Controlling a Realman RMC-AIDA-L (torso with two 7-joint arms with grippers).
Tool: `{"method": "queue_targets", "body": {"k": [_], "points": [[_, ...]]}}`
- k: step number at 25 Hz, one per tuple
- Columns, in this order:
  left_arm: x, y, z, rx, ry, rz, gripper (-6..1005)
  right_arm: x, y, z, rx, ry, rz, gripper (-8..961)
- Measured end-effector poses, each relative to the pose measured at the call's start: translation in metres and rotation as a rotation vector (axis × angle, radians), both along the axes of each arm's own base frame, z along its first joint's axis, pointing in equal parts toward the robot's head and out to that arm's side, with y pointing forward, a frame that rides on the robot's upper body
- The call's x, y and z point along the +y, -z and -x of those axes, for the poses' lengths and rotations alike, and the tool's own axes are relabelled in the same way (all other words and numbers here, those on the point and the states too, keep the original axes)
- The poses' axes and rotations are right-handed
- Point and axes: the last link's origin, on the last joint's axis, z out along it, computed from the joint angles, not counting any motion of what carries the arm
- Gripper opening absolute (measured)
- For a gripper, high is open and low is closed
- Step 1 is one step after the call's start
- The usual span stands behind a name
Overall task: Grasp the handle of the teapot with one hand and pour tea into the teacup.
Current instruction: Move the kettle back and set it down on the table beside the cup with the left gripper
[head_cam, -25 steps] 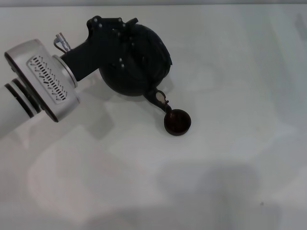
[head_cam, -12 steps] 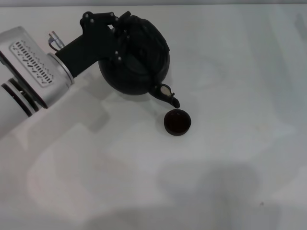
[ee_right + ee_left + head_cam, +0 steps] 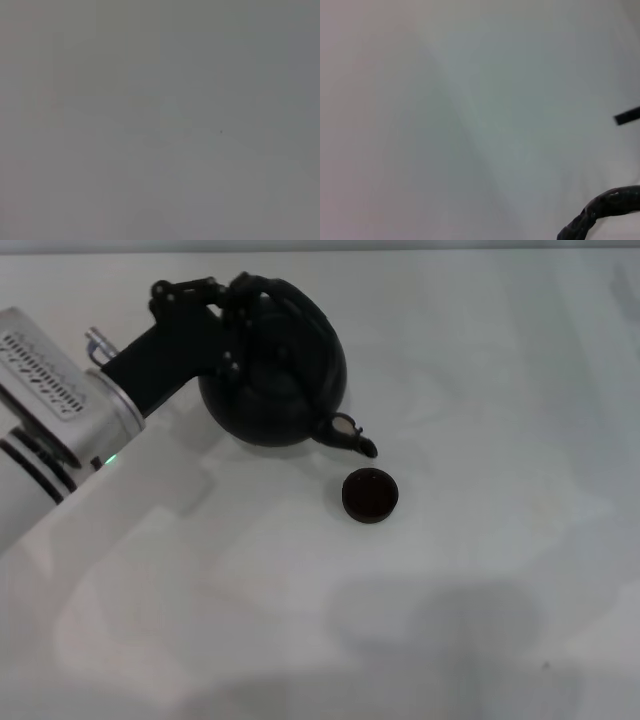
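The black left hand (image 3: 225, 315) is clamped on the arched wrapped black handle (image 3: 250, 288) of the round matte black teapot (image 3: 275, 365), whose stubby spout points toward five o'clock, just short of the small dark round teacup (image 3: 370, 494) on the white counter (image 3: 500, 540). Whether tea has gone in, I cannot tell.

Round matte black teapot (image 3: 275, 370), same black all over; short spout (image 3: 350, 435) shows a pale cream spot on top. Arched black wrapped handle (image 3: 262, 292), slightly glossy with a textured wrap in the left wrist view (image 3: 600, 210). Small round dark brown-black teacup (image 3: 370, 494), inside reads dark brown. Black left gripper (image 3: 215, 325) on a silver-grey wrist housing (image 3: 50, 390) with a dark slotted vent pattern and one green light. Plain off-white bench (image 3: 480, 590), unpatterned, soft grey shadows.
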Motion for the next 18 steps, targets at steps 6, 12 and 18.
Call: {"method": "queue_targets", "body": {"k": [6, 12, 18], "points": [[-0.009, -0.008, 0.012, -0.151, -0.127, -0.064, 87, -0.001, 0.000, -0.002, 0.002, 0.012, 0.004, 838], [-0.019, -0.009, 0.020, -0.343, -0.275, -0.089, 86, 0.000, 0.000, -0.002, 0.000, 0.012, 0.003, 838], [-0.029, 0.002, 0.021, -0.460, -0.378, -0.085, 86, 0.000, -0.002, -0.003, -0.001, 0.014, 0.002, 839]]}}
